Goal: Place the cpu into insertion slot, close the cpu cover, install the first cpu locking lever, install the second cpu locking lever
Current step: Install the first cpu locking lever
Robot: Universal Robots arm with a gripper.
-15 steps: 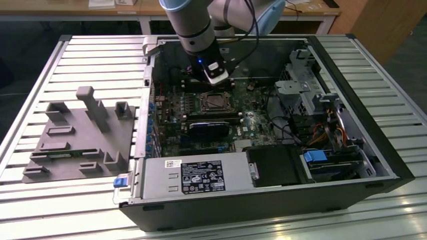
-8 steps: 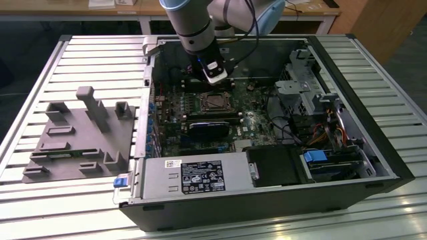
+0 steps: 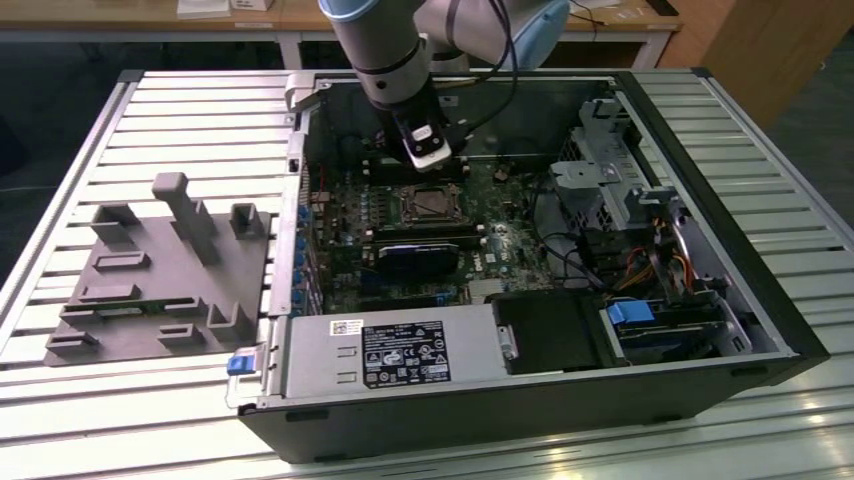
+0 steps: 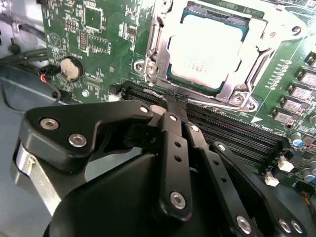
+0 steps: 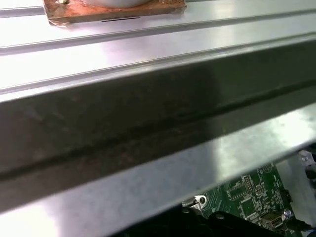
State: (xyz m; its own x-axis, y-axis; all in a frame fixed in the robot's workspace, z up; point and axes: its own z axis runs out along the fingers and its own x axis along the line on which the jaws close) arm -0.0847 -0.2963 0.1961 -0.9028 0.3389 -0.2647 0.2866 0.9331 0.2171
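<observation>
I see the tool [image 3: 430,157] low inside the open computer case [image 3: 534,425], over the motherboard [image 3: 497,250] and just beside the insertion slot [image 3: 430,203], on the side of the slot toward the arm. The case lies on the slatted metal surface [image 3: 174,110]. A grey moulded fixture [image 3: 160,270] lies on the same surface, at the exterior view's left of the case.

In the second wrist view the tool [image 4: 176,101] has its fingers [image 4: 173,143] pressed together, and I see nothing pinched between them. The tips stand over the long black memory slots [image 4: 237,131], near the socket but apart from it. The cpu [image 4: 210,49] sits flat in the socket, with its silvery top up. The cpu cover [image 4: 232,91] lies down around it as a metal frame. I cannot tell how the locking levers stand. A round coin battery [image 4: 70,68] is on the board, well apart from the socket.
</observation>
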